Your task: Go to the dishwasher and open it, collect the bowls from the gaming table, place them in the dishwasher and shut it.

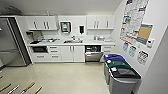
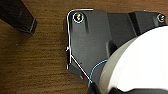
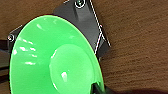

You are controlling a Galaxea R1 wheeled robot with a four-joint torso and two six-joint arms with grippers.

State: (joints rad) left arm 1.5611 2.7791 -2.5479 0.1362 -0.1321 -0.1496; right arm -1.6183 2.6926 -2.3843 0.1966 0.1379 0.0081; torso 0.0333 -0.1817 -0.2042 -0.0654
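The dishwasher [image 1: 93,56] stands under the far counter, right of the white cabinet doors. Its steel front is let down partway and the dark inside shows above it. In the right wrist view the light green bowl [image 3: 53,57] hangs close to the camera, over a brown wood-grain surface. My right gripper [image 3: 97,88] is shut on its rim. In the left wrist view a white rounded thing [image 2: 140,62] sits close to the camera, with my left gripper [image 2: 93,88] dark at its edge. The gaming table is partly in view at the lower left.
Three bins with blue [image 1: 113,57], green [image 1: 117,63] and black [image 1: 123,73] lids line the right wall. A steel fridge [image 1: 10,42] stands at the left. Pale open floor [image 1: 67,77] leads to the counter [image 1: 72,43]. Wooden sticks [image 1: 27,87] poke in at the lower left.
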